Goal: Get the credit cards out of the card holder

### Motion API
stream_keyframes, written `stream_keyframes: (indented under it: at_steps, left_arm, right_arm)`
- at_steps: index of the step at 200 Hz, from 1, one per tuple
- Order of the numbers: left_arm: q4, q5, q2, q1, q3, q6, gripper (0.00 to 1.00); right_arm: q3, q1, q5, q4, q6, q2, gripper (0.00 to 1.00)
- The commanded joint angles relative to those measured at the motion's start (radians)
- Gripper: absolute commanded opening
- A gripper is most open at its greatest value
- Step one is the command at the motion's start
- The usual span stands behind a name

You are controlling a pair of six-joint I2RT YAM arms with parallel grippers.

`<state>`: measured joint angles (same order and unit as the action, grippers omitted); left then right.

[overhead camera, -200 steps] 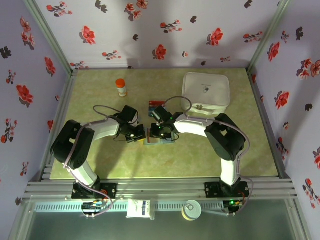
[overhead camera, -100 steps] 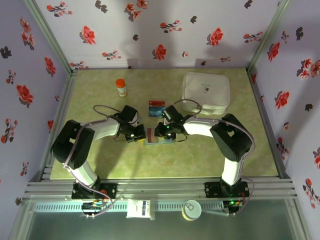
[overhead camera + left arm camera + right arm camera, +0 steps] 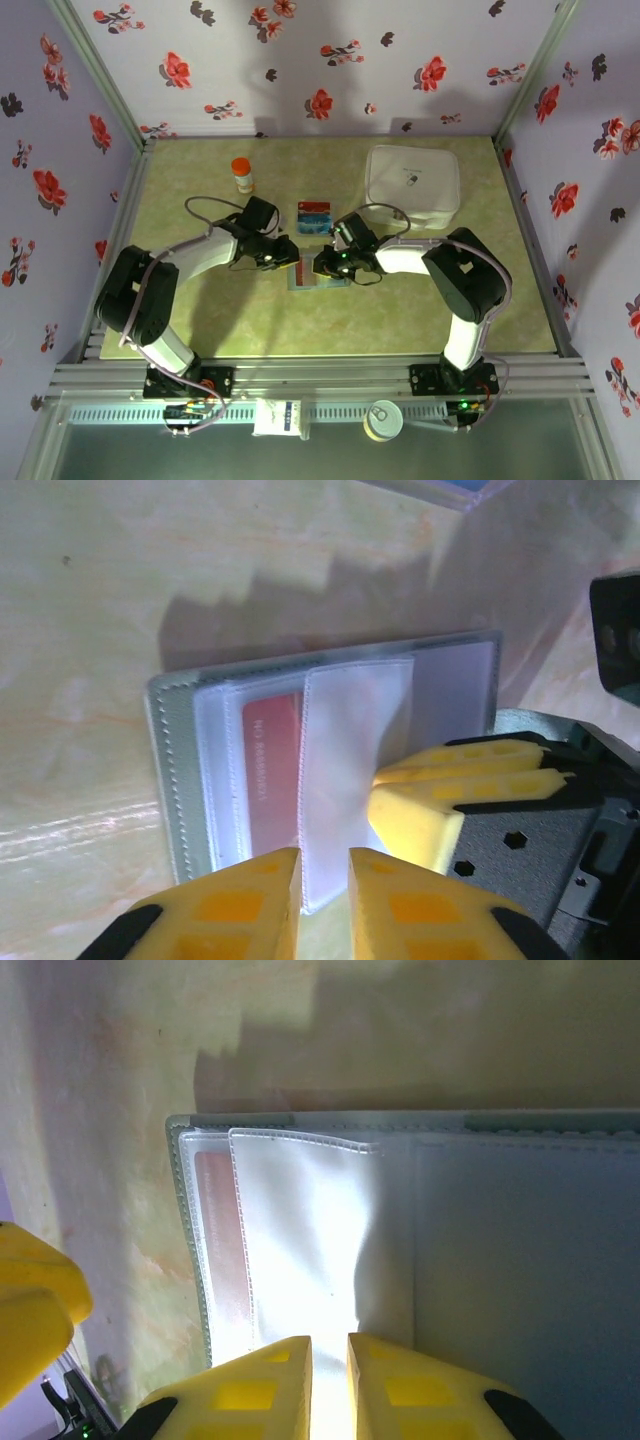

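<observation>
Jaws of the left gripper point(image 3: 325, 865) stood narrowly parted by the card holder's left side, raised off the sleeve point(image 3: 345, 730). The right gripper point(image 3: 330, 1345) stood narrowly parted astride the clear sleeve edge; grip could not be confirmed. At frame centre the card holder point(image 3: 178, 770) lay open, with one red card point(image 3: 272, 765) inside.

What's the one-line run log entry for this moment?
stage: card extraction | card holder: open flat | red card: inside sleeve | left gripper: jaws narrow raised clear of the flap at the holder's left side | right gripper: jaws narrow at clear flap edge, grip unclear
</observation>
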<state>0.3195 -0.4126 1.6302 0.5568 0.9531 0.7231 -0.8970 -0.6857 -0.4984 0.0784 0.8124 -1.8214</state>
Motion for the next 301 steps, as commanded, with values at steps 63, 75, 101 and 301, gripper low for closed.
stream_keyframes:
  at_steps: [63,75,101,301]
  left_arm:
    - [-0.044,-0.021,0.104,0.031,0.025,0.031,0.3]
    - [-0.046,-0.02,0.11,0.031,0.024,0.031,0.3]
    - [-0.054,-0.028,0.12,0.035,0.026,0.035,0.3]
    - [-0.113,-0.074,0.091,0.048,0.03,0.078,0.19]
  right_arm:
    - [0.079,0.049,-0.105,0.154,0.032,-0.042,0.14]
    - [0.088,0.055,-0.116,0.173,0.039,-0.046,0.14]
    - [0.094,0.064,-0.13,0.19,0.044,-0.054,0.13]
    - [0.129,0.075,-0.121,0.201,0.066,0.105,0.17]
